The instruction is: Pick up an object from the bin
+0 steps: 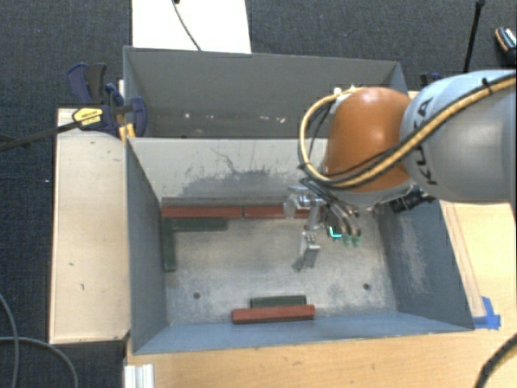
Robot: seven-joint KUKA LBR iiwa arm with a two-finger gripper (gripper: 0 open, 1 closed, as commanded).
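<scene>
Claw (pixel 308 253) hangs low over the bin (pixel 420 249) floor, right of centre. Cannot tell whether it is apart or together, as the wrist body and cables above crowd it. The arm's orange cover (pixel 363 136) hides the right part of the back wall.

Nearest thing is the short red bar (pixel 262 211), flat along the foot of the back wall, just left of the claw and behind it. Its right end runs behind the wrist, so where it ends is hard to make out.

Long red bar (pixel 202 212) lies end to end with it, further left. Back green bar (pixel 198 225) lies just in front of the long one. Left green bar (pixel 168 253) runs at a right angle to it by the left wall.

Well apart from the claw, at the front wall, front green bar (pixel 279 301) and front red bar (pixel 273 314) lie side by side, touching or nearly so.
</scene>
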